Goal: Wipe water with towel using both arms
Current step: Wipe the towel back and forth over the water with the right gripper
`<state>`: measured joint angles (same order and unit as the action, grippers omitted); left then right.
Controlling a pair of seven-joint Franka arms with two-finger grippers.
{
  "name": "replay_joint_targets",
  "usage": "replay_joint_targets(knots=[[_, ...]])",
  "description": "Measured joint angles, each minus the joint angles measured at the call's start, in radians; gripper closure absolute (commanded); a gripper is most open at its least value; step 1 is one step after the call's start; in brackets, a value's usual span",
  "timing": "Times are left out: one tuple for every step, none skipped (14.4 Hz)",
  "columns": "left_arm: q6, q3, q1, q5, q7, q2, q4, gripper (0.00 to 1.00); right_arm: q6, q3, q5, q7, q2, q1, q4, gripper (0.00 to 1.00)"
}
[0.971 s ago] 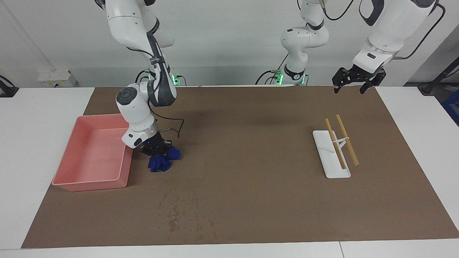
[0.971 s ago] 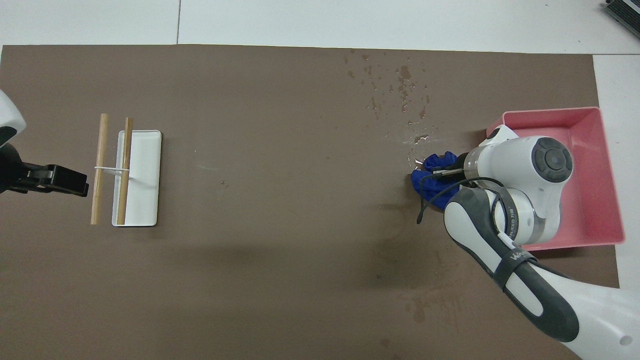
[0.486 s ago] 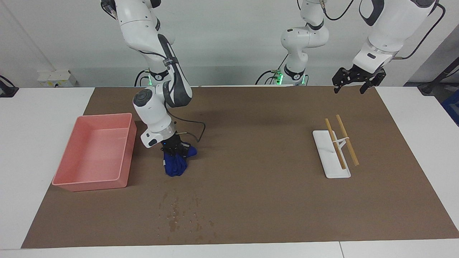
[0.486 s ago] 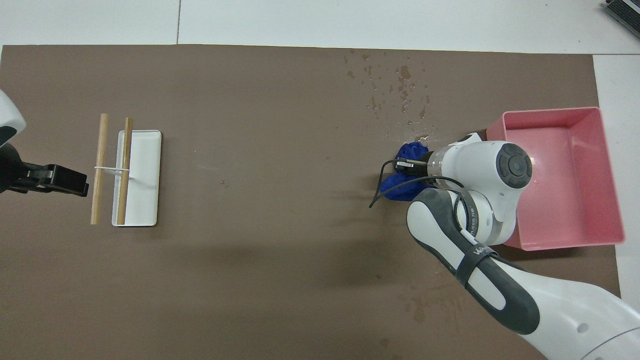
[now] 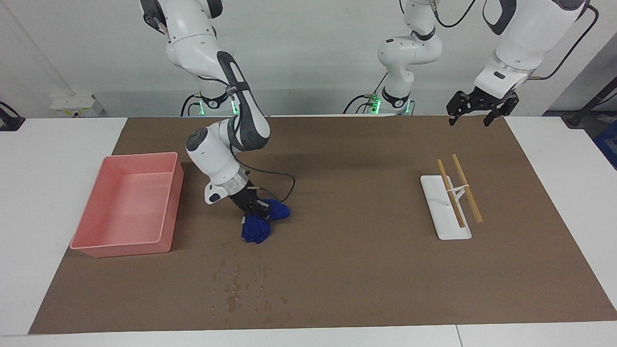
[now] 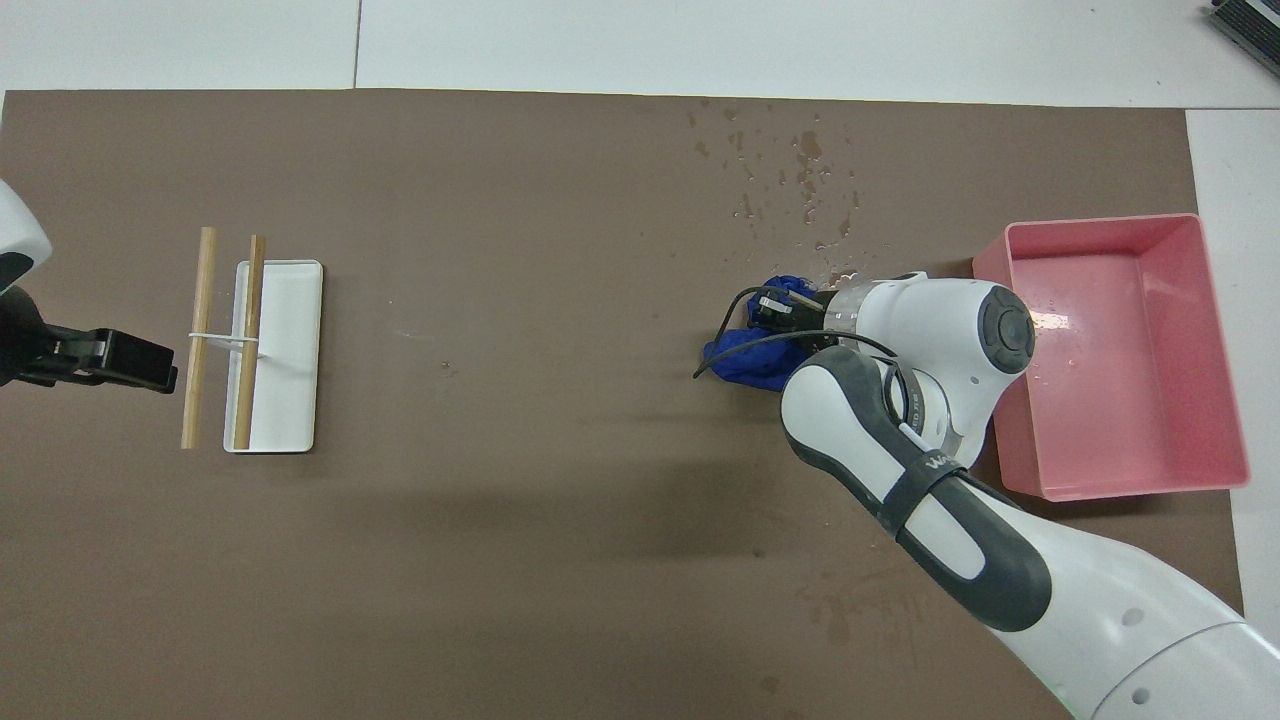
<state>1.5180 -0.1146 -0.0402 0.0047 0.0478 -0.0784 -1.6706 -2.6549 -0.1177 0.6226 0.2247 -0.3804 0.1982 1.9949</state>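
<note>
Carrying the bunched blue towel away from the pink bin, the right arm is now leaning out over the middle of the brown mat. A second ago the towel was hanging just beside the bin's wall; now it is well clear of it, shifted toward the left arm's end of the table.

Largest to smallest:
- Mat: covering most of the table, bare at centre.
- Right arm: reaching down at a slant, cable trailing beside the wrist.
- Left arm: waiting, unmoved over the past second.
- Bin: sitting empty at the right arm's end of the table.
- White tray with two wooden sticks: lying toward the left arm's end, untouched.
- Towel: hanging in a tight wad, its lower end at or just above the mat; contact cannot be told.
- Right gripper: clamped on the top of the towel.
- Left gripper: hovering near the mat's edge at the left arm's end of the table, jaws spread wide, holding nothing.
- Water: scattered specks farther from the robots than the towel, near the mat's far edge, not yet wiped.

Judgement: the towel is travelling sideways, not toward the water, but this looks like wiping the mat with the bunched towel.
</note>
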Motion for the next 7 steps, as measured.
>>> replay_joint_targets(knots=[[0.000, 0.000, 0.000, 0.000, 0.000, 0.000, 0.000, 0.00, 0.000, 0.003, -0.019, -0.061, -0.004, -0.015, -0.001, 1.00], [0.000, 0.000, 0.000, 0.000, 0.000, 0.000, 0.000, 0.00, 0.000, 0.004, -0.049, -0.124, -0.010, -0.037, -0.001, 1.00], [0.000, 0.000, 0.000, 0.000, 0.000, 0.000, 0.000, 0.00, 0.000, 0.004, -0.091, -0.182, -0.016, -0.061, -0.004, 1.00], [0.000, 0.000, 0.000, 0.000, 0.000, 0.000, 0.000, 0.00, 0.000, 0.004, -0.146, -0.234, -0.018, -0.082, -0.009, 1.00], [0.000, 0.000, 0.000, 0.000, 0.000, 0.000, 0.000, 0.00, 0.000, 0.003, -0.211, -0.275, -0.019, -0.099, -0.012, 1.00], [0.000, 0.000, 0.000, 0.000, 0.000, 0.000, 0.000, 0.00, 0.000, 0.003, -0.292, -0.305, -0.020, -0.113, -0.017, 1.00], [0.000, 0.000, 0.000, 0.000, 0.000, 0.000, 0.000, 0.00, 0.000, 0.003, -0.379, -0.323, -0.021, -0.126, -0.021, 1.00]])
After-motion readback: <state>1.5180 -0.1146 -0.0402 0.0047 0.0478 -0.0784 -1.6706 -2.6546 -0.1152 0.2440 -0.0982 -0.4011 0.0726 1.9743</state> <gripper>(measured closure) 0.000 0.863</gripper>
